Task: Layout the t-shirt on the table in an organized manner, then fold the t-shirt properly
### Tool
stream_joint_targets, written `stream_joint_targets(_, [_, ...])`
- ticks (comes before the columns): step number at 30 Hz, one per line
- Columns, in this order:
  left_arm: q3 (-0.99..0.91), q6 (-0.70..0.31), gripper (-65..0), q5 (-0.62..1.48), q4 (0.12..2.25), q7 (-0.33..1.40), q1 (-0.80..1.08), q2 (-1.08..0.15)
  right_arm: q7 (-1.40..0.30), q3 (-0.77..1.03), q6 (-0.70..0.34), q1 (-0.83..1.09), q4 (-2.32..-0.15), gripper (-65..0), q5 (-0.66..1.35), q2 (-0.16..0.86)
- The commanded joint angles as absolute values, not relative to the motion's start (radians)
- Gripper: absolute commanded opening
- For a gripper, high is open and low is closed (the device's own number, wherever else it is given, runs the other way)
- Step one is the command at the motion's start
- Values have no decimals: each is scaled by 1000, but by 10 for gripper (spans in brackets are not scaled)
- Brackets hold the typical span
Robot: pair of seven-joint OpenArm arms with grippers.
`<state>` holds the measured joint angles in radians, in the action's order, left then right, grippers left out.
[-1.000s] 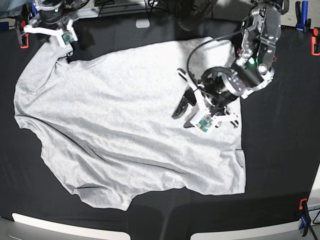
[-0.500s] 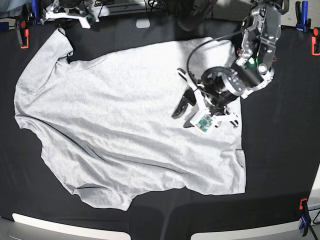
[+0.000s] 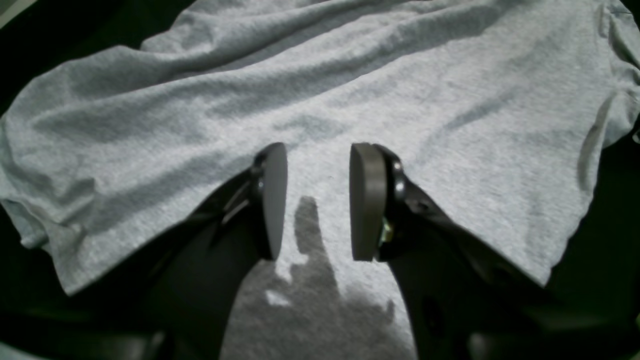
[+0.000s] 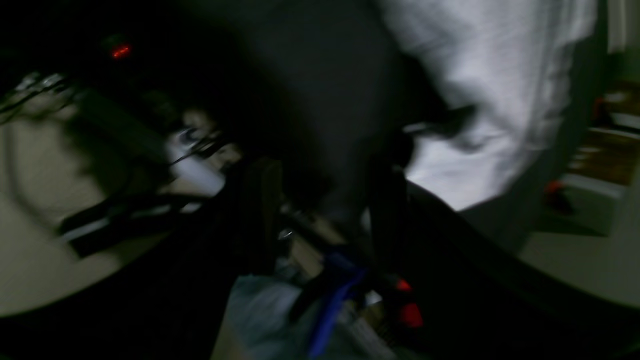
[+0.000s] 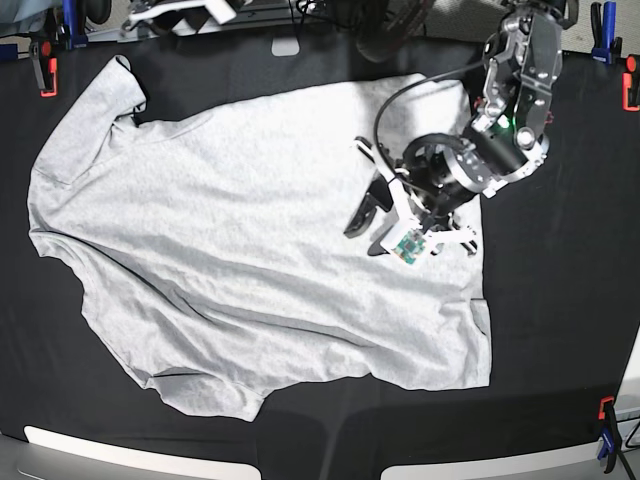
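Note:
The light-grey t-shirt (image 5: 250,240) lies spread out, slightly skewed, on the black table (image 5: 560,300); no lettering shows. One sleeve reaches the upper left and the hem lies at the right. My left gripper (image 5: 366,208) hovers over the shirt's right part. In the left wrist view the gripper (image 3: 319,200) is open and empty well above the cloth (image 3: 350,80). My right gripper (image 5: 185,12) is at the far left edge of the table, off the shirt. The right wrist view is blurred; its fingers (image 4: 260,215) stand apart and hold nothing, with the shirt (image 4: 500,100) beyond.
Red clamps (image 5: 45,78) (image 5: 630,90) and a blue clamp (image 5: 600,40) sit at the table's far corners. Another clamp (image 5: 606,440) is at the front right. A small white object (image 5: 285,47) lies at the back edge. Cables run behind the table.
My right arm has drawn back from the shirt's upper-left sleeve to the table's far edge and shifted right. The sleeve stays flat. The left arm has not moved.

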<state>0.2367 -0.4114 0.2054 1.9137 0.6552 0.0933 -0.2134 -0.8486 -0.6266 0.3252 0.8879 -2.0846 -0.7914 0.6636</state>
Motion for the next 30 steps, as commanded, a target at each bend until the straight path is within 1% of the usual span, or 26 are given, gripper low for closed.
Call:
stream_joint_targets(1, [237,-407,-456,221,1933,632,81,-212,-855,-624,351,898,-2122,-380,-817,680])
stream_joint_targets(6, [237,-407,-456,221,1933,632,81,-212,-895,-539,376,895,-2135,-381,-792,684])
stream_joint_targets(11, [237,-407,-456,221,1933,632,81,-212,-889,-392,371,895,-2135,-381,-664,684])
stream_joint_targets(15, [237,-407,-456,221,1933,632,81,-212,-830,-303,289,895,-2126,-381,-520,684])
stream_joint_targets(17, [237,-407,-456,221,1933,632,81,-212,-789,-287,251,894,-2114,-381,-473,682])
stream_joint_targets(19, [237,-407,-456,221,1933,632,81,-212,-764,-289,242,886,-2093,-381,-467,675])
stream_joint_targets(26, [237,-407,-456,221,1933,632,86,-212,-767,-288,239,779,-1940,-381,-469,626])
stream_joint_targets(30, [237,-407,-456,221,1933,632,86,-212,-773,-288,239,748,-1882,-381,-497,626])
